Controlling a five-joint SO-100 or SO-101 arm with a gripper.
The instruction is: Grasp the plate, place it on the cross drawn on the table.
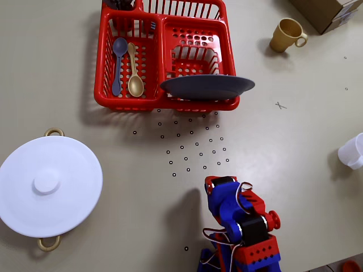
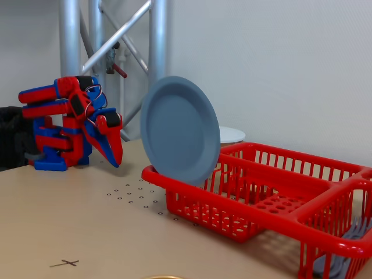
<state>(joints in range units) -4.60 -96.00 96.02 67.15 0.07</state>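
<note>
So the plate (image 2: 180, 131) is standing nearly upright on its edge in the red rack (image 2: 273, 197), propped at the rack's near end facing the arm in the fixed view; from overhead it shows as a thin blue-grey sliver (image 1: 207, 86) lying across the front wall of the rack's (image 1: 164, 56) right compartment, overhanging a bit to the right. The gripper (image 2: 114, 157) is folded down close to the arm's base, tips aimed at the table (image 2: 58, 232) and hanging just above it; it's to the left of the plate in the fixed view, apart from it, nothing touching. Fingers look pressed together with nothing between them, though from overhead the gripper (image 1: 218, 182) is mostly hidden under the blue wrist, so I'm going by the side view.

Between the gripper and the rack there's the cluster of black dots (image 1: 193, 144) on the table (image 1: 113, 226); the plate sits just past them. The cross (image 1: 280, 105) is off to the right of the rack in the overhead view, bare, well apart from both plate and gripper; in the fixed view it's low at the front left (image 2: 65, 263).

Other stuff: two spoons (image 1: 127, 65) in the left compartment; a big white lid (image 1: 48, 185) at left; a tan mug (image 1: 286, 34) top right; a white cup (image 1: 354, 151) at the right edge.
</note>
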